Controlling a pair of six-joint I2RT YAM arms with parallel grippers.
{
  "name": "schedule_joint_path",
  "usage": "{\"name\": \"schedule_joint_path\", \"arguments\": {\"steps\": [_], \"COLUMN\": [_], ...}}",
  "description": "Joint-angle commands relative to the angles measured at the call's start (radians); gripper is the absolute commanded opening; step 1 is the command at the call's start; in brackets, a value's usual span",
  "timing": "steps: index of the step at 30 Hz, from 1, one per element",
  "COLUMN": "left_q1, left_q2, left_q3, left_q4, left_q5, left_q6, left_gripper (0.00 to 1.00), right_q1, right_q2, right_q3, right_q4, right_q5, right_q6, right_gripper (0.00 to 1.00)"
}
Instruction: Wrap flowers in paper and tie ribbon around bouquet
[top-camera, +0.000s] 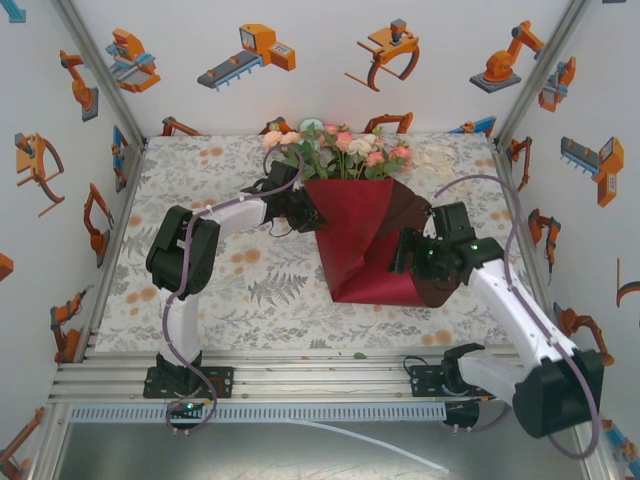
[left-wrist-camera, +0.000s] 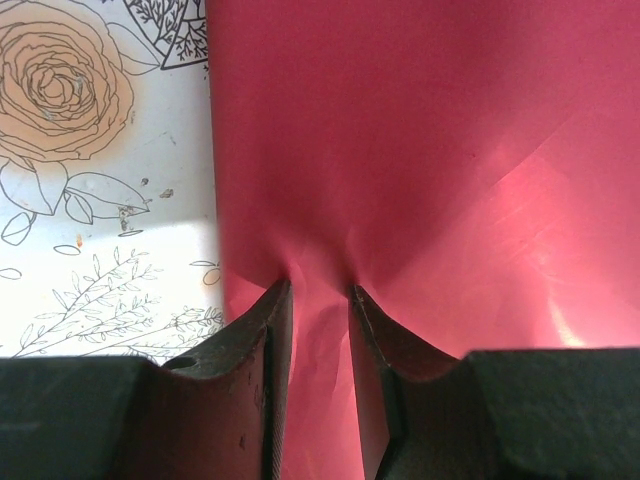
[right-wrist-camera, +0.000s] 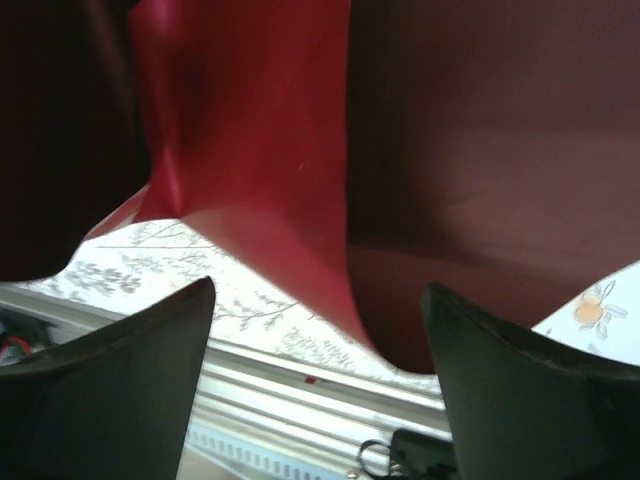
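The flowers (top-camera: 340, 150), pink, peach and cream roses with green leaves, lie at the back middle of the table with their stems under the paper (top-camera: 355, 235). This dark red sheet is folded into a rough cone that narrows towards me. My left gripper (top-camera: 303, 212) is at the cone's left edge and is part open at the paper (left-wrist-camera: 430, 150), which puckers between its fingertips (left-wrist-camera: 320, 290). My right gripper (top-camera: 402, 255) is at the cone's lower right and stands open (right-wrist-camera: 318, 290), with the paper (right-wrist-camera: 250, 150) hanging just ahead of its fingers. A pale cream patch (top-camera: 436, 160) lies right of the blooms; I cannot tell whether it is the ribbon.
A leaf-and-flower printed cloth (top-camera: 200, 290) covers the table. Printed walls close in on the left, back and right. An aluminium rail (top-camera: 300, 375) runs along the near edge between the arm bases. A thin white strand (top-camera: 380, 447) lies on the grey surface below it.
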Motion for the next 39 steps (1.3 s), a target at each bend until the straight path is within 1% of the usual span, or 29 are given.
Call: {"name": "schedule_joint_path", "arguments": {"steps": [1, 4, 6, 9, 13, 15, 17, 21, 26, 29, 31, 33, 34, 36, 37, 39], "left_q1": [-0.006, -0.006, -0.008, -0.012, -0.018, -0.019, -0.020, -0.033, -0.059, -0.076, -0.080, -0.086, -0.089, -0.097, -0.101, -0.105], "left_q2": [-0.005, -0.012, -0.014, -0.021, -0.028, -0.035, -0.042, -0.085, -0.187, -0.252, -0.285, -0.299, -0.299, -0.293, -0.300, -0.327], "left_q3": [0.011, 0.003, -0.006, -0.022, -0.043, -0.055, -0.068, -0.098, -0.162, -0.209, -0.241, -0.250, -0.240, -0.202, -0.204, -0.243], "left_q4": [0.012, 0.012, 0.015, 0.028, 0.042, 0.058, 0.076, 0.130, 0.176, 0.179, 0.183, 0.144, 0.092, -0.062, -0.105, -0.125], "left_q5": [0.017, 0.017, 0.022, 0.027, 0.027, 0.023, 0.019, 0.017, -0.043, -0.074, -0.070, -0.047, -0.025, 0.007, 0.022, 0.046], "left_q6": [-0.017, -0.017, -0.020, -0.026, -0.039, -0.049, -0.066, -0.129, -0.228, -0.236, -0.241, -0.239, -0.216, -0.137, -0.113, -0.106], "left_gripper": [0.32, 0.32, 0.32, 0.32, 0.32, 0.32, 0.32, 0.32, 0.33, 0.34, 0.34, 0.34, 0.33, 0.29, 0.27, 0.25], "right_q1": [-0.014, -0.024, -0.030, -0.035, -0.036, -0.034, -0.034, -0.034, -0.035, -0.034, -0.035, -0.035, -0.034, -0.035, -0.035, -0.035], "right_q2": [0.098, 0.193, 0.262, 0.371, 0.492, 0.515, 0.534, 0.596, 0.671, 0.675, 0.677, 0.686, 0.691, 0.702, 0.705, 0.708], "right_q3": [0.022, 0.051, 0.081, 0.134, 0.209, 0.227, 0.229, 0.223, 0.232, 0.231, 0.231, 0.234, 0.235, 0.234, 0.236, 0.234], "right_q4": [0.110, 0.201, 0.249, 0.328, 0.392, 0.426, 0.470, 0.546, 0.592, 0.592, 0.585, 0.579, 0.577, 0.577, 0.575, 0.572], "right_q5": [-0.064, -0.070, -0.103, -0.226, -0.336, -0.383, -0.397, -0.363, -0.359, -0.347, -0.330, -0.320, -0.311, -0.302, -0.299, -0.296], "right_q6": [-0.048, -0.108, -0.161, -0.231, -0.268, -0.260, -0.236, -0.182, -0.125, -0.120, -0.121, -0.118, -0.112, -0.098, -0.093, -0.093], "right_gripper": [0.57, 0.40, 0.27, 0.20, 0.09, 0.07, 0.06, 0.06, 0.04, 0.05, 0.05, 0.05, 0.05, 0.05, 0.05, 0.04]}}
